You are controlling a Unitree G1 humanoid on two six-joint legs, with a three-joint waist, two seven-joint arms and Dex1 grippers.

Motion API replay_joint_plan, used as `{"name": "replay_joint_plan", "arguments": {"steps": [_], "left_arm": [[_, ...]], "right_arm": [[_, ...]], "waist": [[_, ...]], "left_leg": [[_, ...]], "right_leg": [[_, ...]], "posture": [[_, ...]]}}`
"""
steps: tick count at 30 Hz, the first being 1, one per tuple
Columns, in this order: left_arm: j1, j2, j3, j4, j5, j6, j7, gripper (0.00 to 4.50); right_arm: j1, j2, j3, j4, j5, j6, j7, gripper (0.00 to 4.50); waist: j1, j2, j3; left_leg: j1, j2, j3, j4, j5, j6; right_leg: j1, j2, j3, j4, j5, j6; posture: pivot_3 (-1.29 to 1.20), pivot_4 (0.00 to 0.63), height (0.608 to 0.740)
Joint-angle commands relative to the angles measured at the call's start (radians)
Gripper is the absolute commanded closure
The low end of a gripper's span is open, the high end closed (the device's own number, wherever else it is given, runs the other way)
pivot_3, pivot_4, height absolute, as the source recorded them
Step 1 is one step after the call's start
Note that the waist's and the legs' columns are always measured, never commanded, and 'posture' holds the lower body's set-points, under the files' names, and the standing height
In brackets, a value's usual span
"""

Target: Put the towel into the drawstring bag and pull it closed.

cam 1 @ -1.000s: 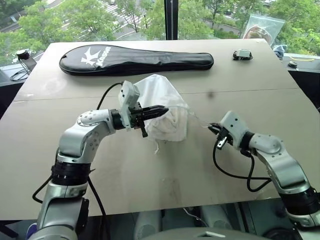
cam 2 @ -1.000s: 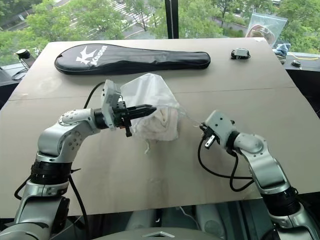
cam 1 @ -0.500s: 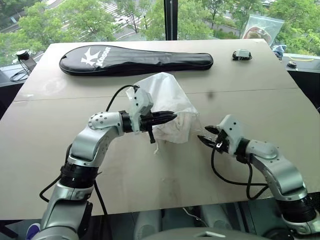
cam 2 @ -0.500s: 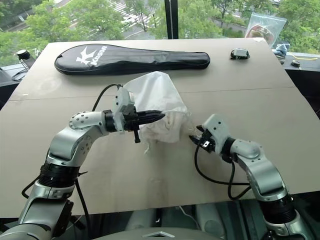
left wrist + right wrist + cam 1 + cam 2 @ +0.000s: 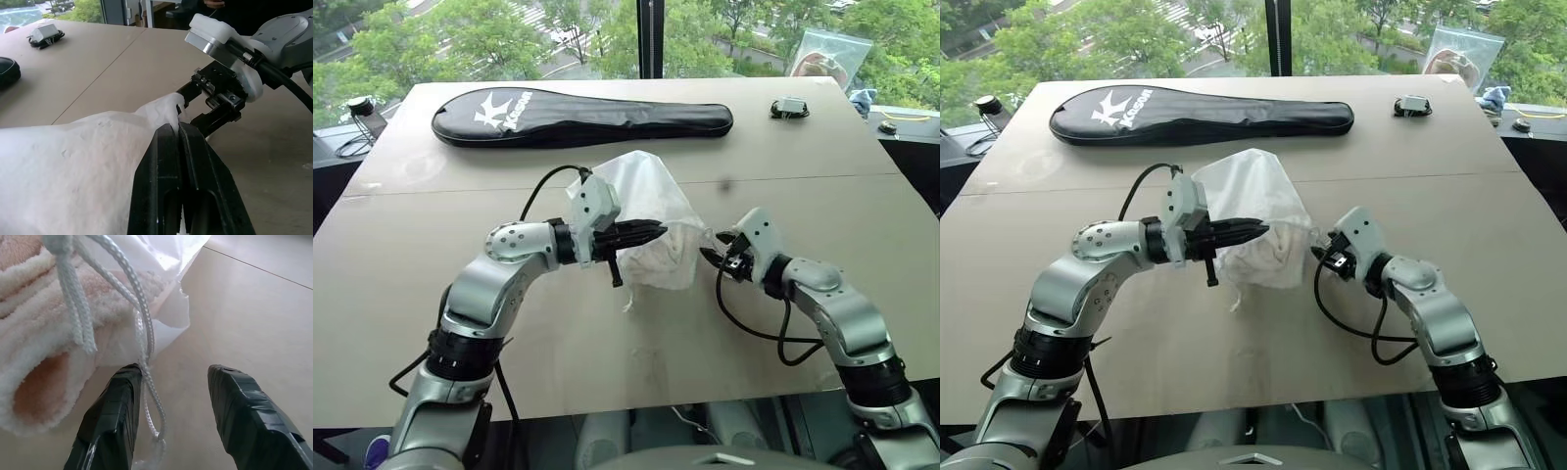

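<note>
On the table point(image 5: 607, 362), mid-way between the two arms, lies the bag point(image 5: 651, 196), bulging, with the towel point(image 5: 44, 347) already inside it and showing pale and fluffy at the mouth. The filling looks done; the step in hand is the closing.

The left gripper point(image 5: 178, 128) is clamped shut on a fold of the bag's fabric near the mouth, holding it steady. The right gripper point(image 5: 173, 377) stands half open just beside the mouth, with nothing held. The cord point(image 5: 142, 328) hangs in a loop from the bag and trails down against the inner face of one finger, so it lies between the jaws but is not pinched.

The next move, as I judge it, is for the right gripper to close on that cord and draw it away from the bag while the left keeps its hold. The cord is thin and slack and could slip out of the closing fingers, and the towel's edge at the mouth may keep the mouth from cinching fully.

Nothing else stands in the way. A long black racket cover point(image 5: 582, 113) lies well apart at the far side, and a small device point(image 5: 789, 107) sits near the far right corner.
</note>
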Motion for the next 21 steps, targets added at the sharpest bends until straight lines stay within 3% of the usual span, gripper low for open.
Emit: {"name": "replay_joint_plan", "arguments": {"steps": [1,21], "left_arm": [[-0.020,0.009,0.032,-0.056,-0.030,0.026,0.018,4.50],[-0.066,0.010,0.031,-0.062,-0.051,0.083,0.046,4.50]], "right_arm": [[0.008,-0.032,-0.027,-0.080,0.019,0.009,0.012,2.17],[0.015,-0.062,-0.018,-0.113,-0.011,0.032,-0.046,2.17]], "waist": [[0.000,0.000,0.000],[-0.001,0.000,0.000]], "left_leg": [[0.000,0.000,0.000,0.000,0.000,0.000],[0.000,0.000,0.000,0.001,0.000,0.000]], "right_leg": [[0.000,0.000,0.000,0.000,0.000,0.000],[0.000,0.000,0.000,0.000,0.000,0.001]], "posture": [[0.00,0.150,0.740],[0.00,0.150,0.740]]}}
